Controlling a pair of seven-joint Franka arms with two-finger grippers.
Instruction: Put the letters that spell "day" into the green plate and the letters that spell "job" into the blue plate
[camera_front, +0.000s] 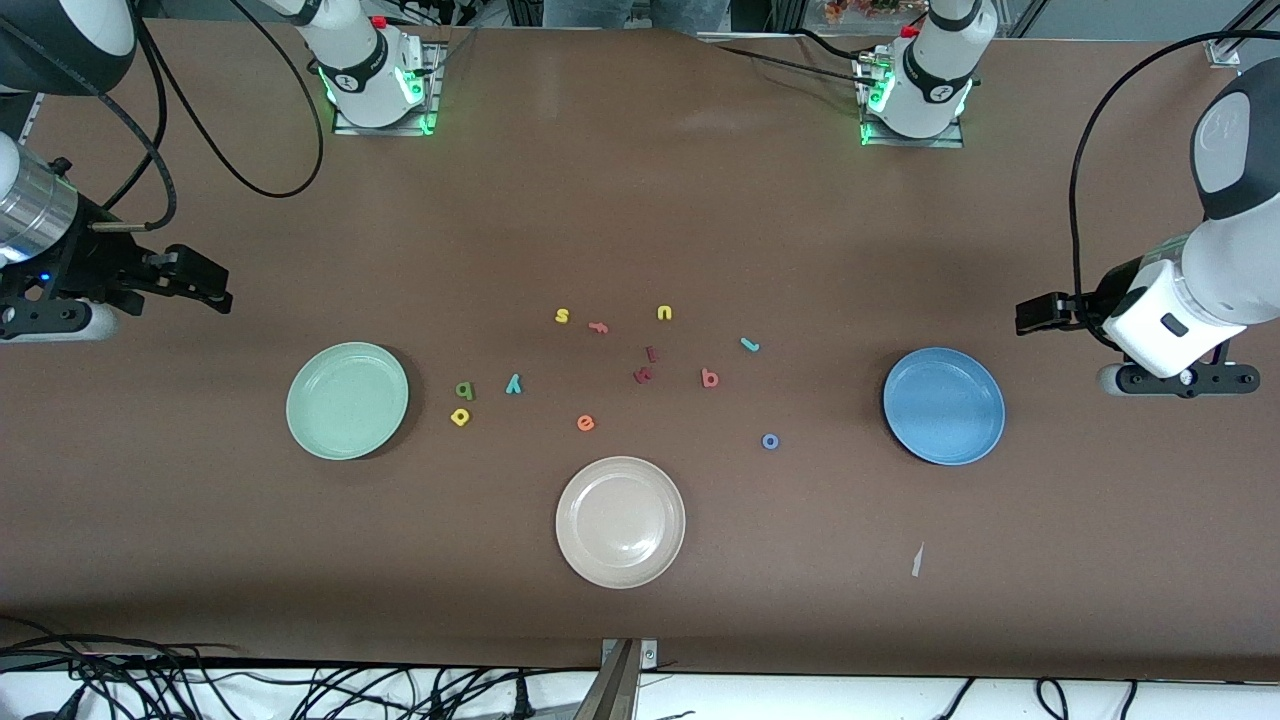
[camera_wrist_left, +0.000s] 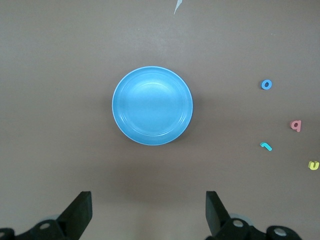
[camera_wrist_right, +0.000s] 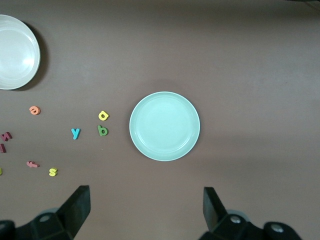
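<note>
The green plate (camera_front: 346, 400) (camera_wrist_right: 164, 126) lies empty toward the right arm's end. Beside it are the dark green letter (camera_front: 465, 390) (camera_wrist_right: 103, 131), the yellow holed letter (camera_front: 460, 417) (camera_wrist_right: 103, 116) and the teal "y" (camera_front: 513, 383) (camera_wrist_right: 75, 133). The blue plate (camera_front: 943, 405) (camera_wrist_left: 152, 106) lies empty toward the left arm's end. Near it are the teal hook (camera_front: 749, 344) (camera_wrist_left: 266, 146), the salmon letter (camera_front: 710, 378) (camera_wrist_left: 296, 125) and the blue "o" (camera_front: 770, 441) (camera_wrist_left: 267, 84). My right gripper (camera_front: 222, 298) (camera_wrist_right: 146, 210) and left gripper (camera_front: 1022, 318) (camera_wrist_left: 149, 212) hang open and hold nothing, each at its own table end.
A beige plate (camera_front: 620, 521) sits nearest the front camera, mid-table. Stray letters lie in the middle: yellow "s" (camera_front: 562, 316), pink "f" (camera_front: 598, 327), yellow "u" (camera_front: 664, 313), orange "e" (camera_front: 586, 423) and two dark red letters (camera_front: 643, 376). A paper scrap (camera_front: 917, 560) lies near the blue plate.
</note>
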